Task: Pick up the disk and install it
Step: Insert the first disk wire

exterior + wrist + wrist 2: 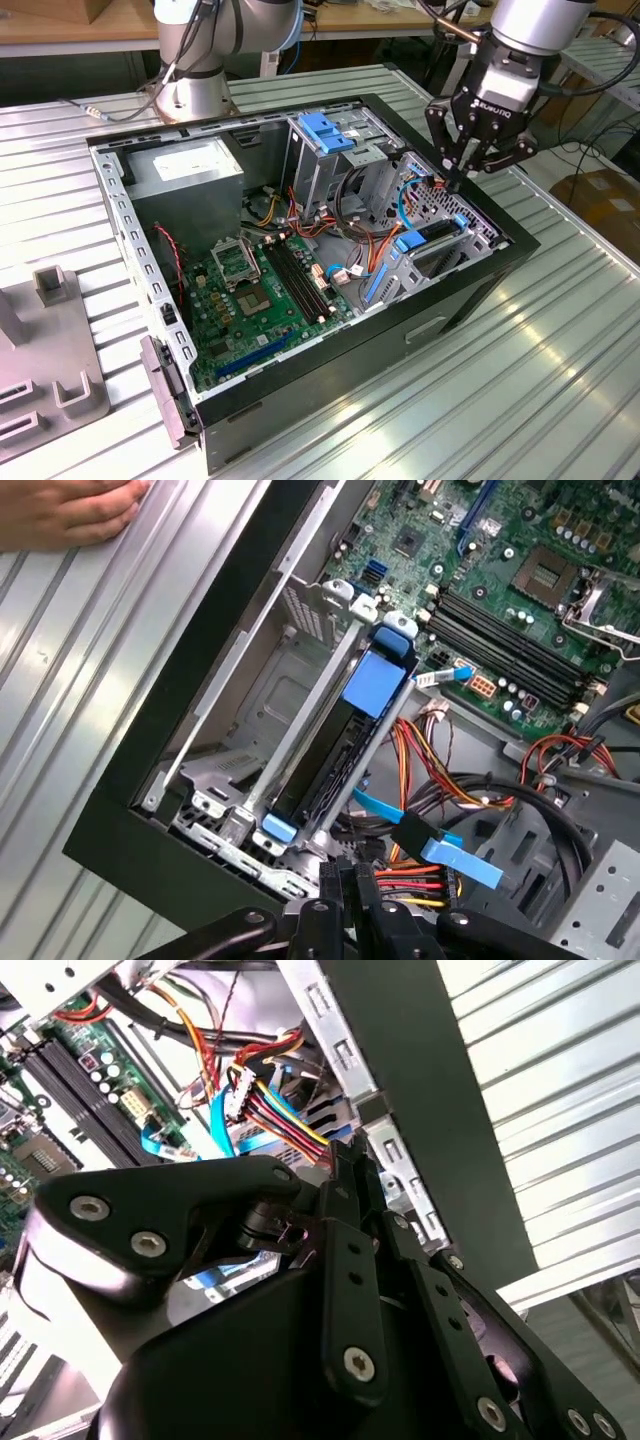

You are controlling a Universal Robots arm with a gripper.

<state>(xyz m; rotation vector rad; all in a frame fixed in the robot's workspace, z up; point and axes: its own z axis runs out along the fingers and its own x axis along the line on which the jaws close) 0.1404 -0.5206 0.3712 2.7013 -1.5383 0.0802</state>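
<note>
The disk (pixel 436 236) stands on edge in the drive bay along the case wall at the exterior view's right. In the first wrist view the disk (pixel 322 772) shows as a dark slab between metal rails, with blue plastic pieces at both ends. My gripper (pixel 456 180) hangs just above the case's far corner, beyond the disk, with its fingers nearly closed and coloured cables held between them. In both wrist views the fingertips (pixel 345 1165) (pixel 345 878) are at a bundle of coloured cables (pixel 268 1110) beside the bay.
The open computer case (pixel 470 290) lies on a slatted metal table (pixel 560 360). Inside are the motherboard (pixel 260 290), a grey power-supply box (pixel 185 165) and a metal cage with a blue latch (pixel 325 130). A person's hand (pixel 70 510) rests on the table by the case.
</note>
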